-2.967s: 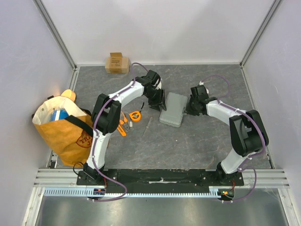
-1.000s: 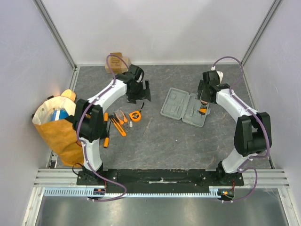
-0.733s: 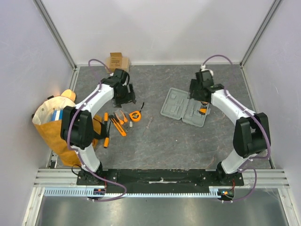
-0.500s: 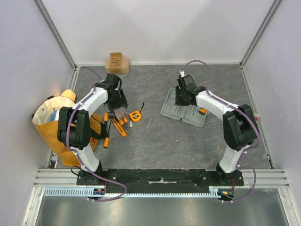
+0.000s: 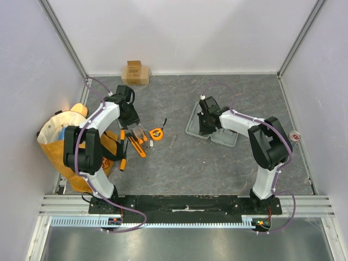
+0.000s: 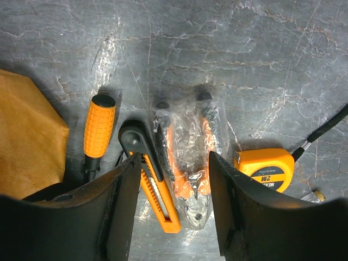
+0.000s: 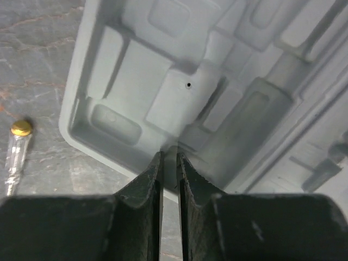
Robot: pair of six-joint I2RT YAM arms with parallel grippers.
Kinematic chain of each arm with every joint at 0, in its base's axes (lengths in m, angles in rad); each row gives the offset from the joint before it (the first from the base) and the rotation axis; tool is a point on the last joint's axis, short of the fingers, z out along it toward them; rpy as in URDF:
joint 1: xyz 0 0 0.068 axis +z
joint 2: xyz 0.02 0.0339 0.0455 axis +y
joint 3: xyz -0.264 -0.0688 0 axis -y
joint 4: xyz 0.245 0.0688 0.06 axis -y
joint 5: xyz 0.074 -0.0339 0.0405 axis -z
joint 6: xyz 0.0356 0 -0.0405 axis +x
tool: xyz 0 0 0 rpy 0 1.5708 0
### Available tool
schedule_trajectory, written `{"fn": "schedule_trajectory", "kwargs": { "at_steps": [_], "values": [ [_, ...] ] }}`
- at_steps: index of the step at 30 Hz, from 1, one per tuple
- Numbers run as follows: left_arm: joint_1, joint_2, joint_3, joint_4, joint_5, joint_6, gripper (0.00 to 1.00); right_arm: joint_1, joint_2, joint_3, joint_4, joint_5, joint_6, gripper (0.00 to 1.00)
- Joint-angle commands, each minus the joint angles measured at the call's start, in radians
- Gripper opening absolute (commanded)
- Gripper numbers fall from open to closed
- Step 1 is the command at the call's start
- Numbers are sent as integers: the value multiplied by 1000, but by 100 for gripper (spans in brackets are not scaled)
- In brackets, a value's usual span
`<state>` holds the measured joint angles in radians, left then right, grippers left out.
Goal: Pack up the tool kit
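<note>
Grey case (image 7: 136, 92) lies open, long axis left-right, right pincer (image 7: 170, 157) narrow at its rim, left pincer (image 6: 174, 163) wide over pliers (image 6: 187, 157).

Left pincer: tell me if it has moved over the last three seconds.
Yes. The left pincer swung left: from well right of the box to in line with it, over the tools.

On the left wrist view, my left gripper (image 6: 173, 182) hides the screwdriver's (image 6: 99, 128) shaft and one edge of the tape measure (image 6: 263, 169), and the bag (image 6: 27, 141) runs off the frame. On the right wrist view the case (image 7: 136, 98) is cut off on two sides. I can't tell whether my right gripper (image 7: 169, 160) pinches its rim. The brass-capped piece (image 7: 16, 147) beside it is too small to name.
</note>
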<state>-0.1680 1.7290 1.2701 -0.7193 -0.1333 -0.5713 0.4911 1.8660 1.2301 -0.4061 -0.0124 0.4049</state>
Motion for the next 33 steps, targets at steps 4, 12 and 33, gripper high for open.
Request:
{"fn": "schedule_trajectory", "kwargs": {
  "at_steps": [4, 12, 33],
  "values": [
    [9, 43, -5, 54, 15, 13, 58, 3, -65, -102, -53, 6, -18, 20],
    [9, 80, -32, 55, 54, 19, 52, 3, -117, -119, -108, 66, -35, 20],
    [7, 159, -58, 80, 84, 16, 37, 1, -176, -52, -126, 155, 18, 18]
  ]
}}
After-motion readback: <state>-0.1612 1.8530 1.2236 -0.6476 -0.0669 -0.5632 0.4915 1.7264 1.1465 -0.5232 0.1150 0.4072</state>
